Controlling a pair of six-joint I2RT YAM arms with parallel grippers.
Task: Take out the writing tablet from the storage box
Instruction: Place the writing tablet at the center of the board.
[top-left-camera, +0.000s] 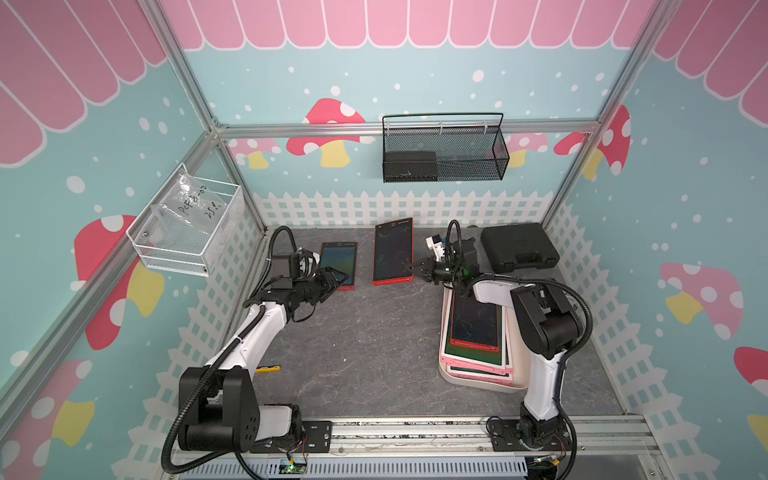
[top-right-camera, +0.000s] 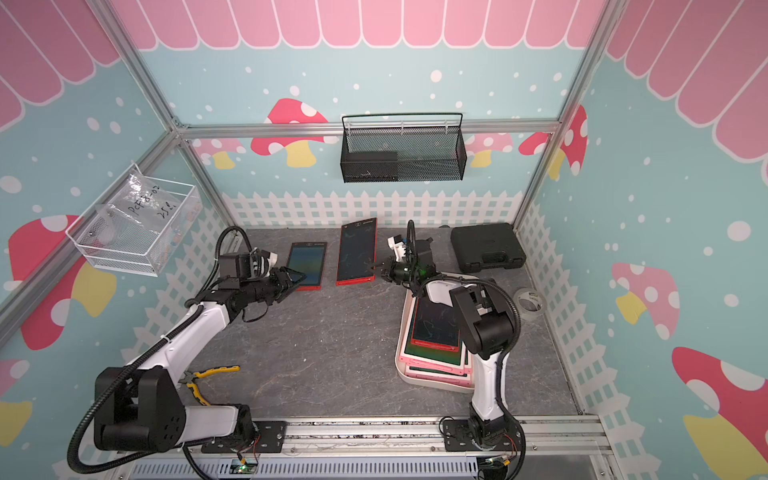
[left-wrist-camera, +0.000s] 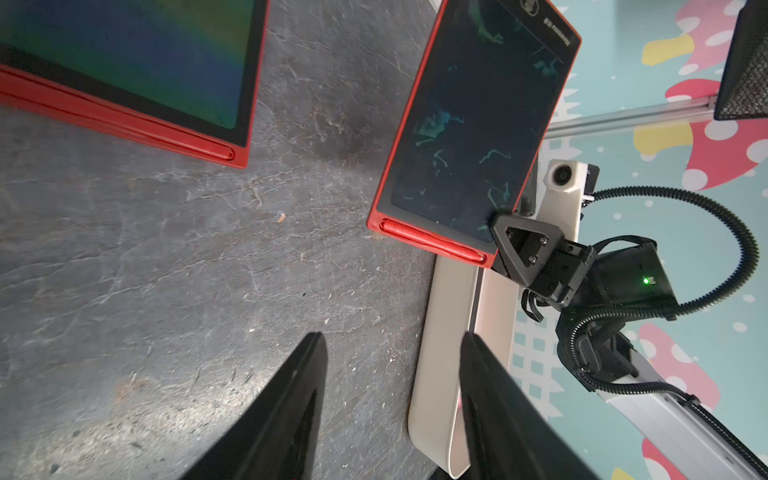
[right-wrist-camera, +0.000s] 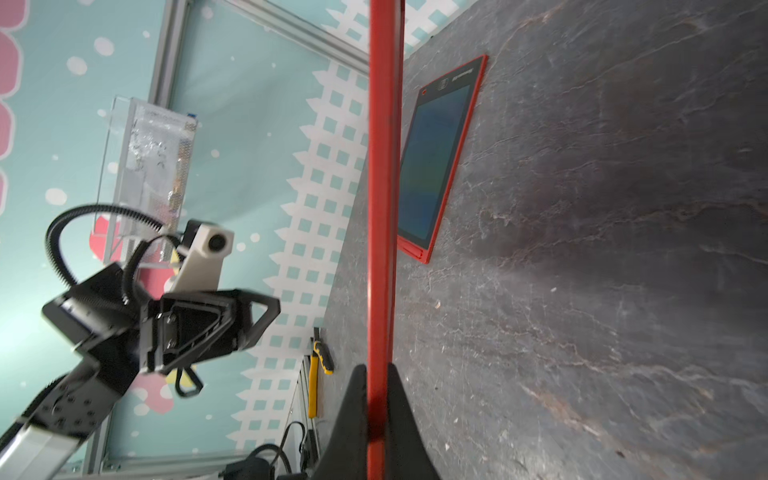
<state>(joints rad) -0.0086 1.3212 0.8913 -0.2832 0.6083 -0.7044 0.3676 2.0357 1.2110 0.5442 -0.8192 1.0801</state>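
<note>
While the left gripper (left-wrist-camera: 390, 336) gaped empty, the right gripper (right-wrist-camera: 376, 370) pinched only the writing tablet's (top-left-camera: 392, 253) corner, so it could pivot and slip.

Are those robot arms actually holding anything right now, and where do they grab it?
The right arm's fingers pinch a red writing tablet by its side edge, near one corner. The left arm's fingers are open and empty.

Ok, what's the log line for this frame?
left gripper: open, empty | right gripper: shut on held tablet edge | second tablet: flat on table | storage box: holds stacked tablets
</note>
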